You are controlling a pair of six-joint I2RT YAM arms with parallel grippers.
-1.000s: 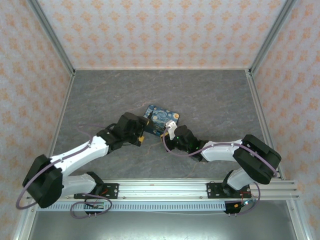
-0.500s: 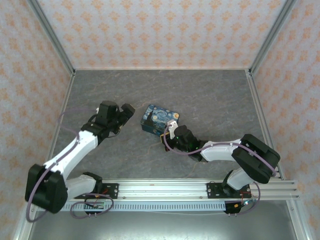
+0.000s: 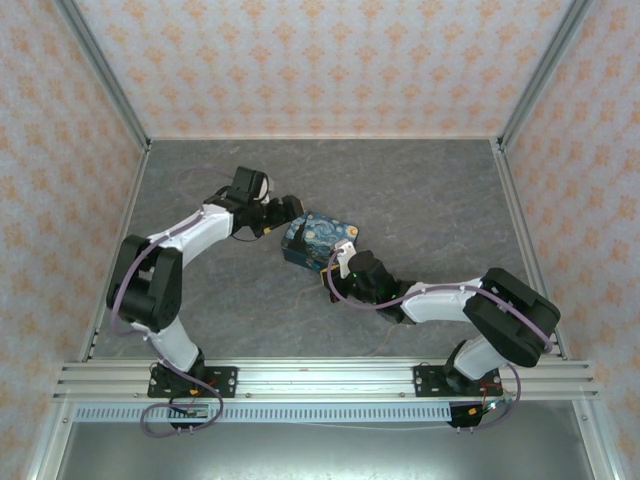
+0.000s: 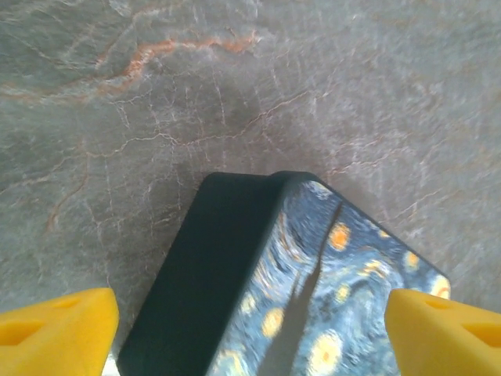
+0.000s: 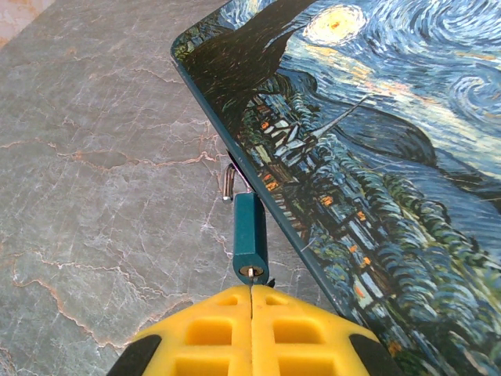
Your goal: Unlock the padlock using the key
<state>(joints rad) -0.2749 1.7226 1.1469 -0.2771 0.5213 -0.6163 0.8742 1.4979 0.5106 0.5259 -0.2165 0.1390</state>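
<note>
**Left jaws wide over the box corner, right fingers pressed together at the padlock**

On the left of the grey table [image 3: 430,190], the left arm [image 3: 195,235] is arching from the near-left corner toward the middle. The left gripper [image 3: 287,208] is hovering at the far-left corner of the blue swirl-print box [image 3: 318,238]. In the left wrist view its yellow fingers [image 4: 55,329] are standing wide apart, one in each lower corner of the frame. The box's dark side wall and painted lid are lying between them. The fingers are gripping nothing, and whether either one is touching the box cannot be told.

The box is lying flat near the middle of the table, turned at a slant to the table's edges.

The padlock [image 5: 250,235] is sitting against the side of the box that is facing the near edge of the table, about midway along that side. Its grey shackle [image 5: 228,182] is lying against the box wall just under the lid's rim. Its teal body is pointing away from the box wall, with the keyhole [image 5: 250,272] facing the right gripper [image 5: 250,298]. Whether the padlock is resting on the table cannot be told.

The right gripper's two yellow fingers are pressing together with no gap, their tips just beside the keyhole end. Whether anything thin is being pinched there cannot be told. The right arm [image 3: 450,295] is lying low, stretching from the near-right corner toward the middle.
</note>
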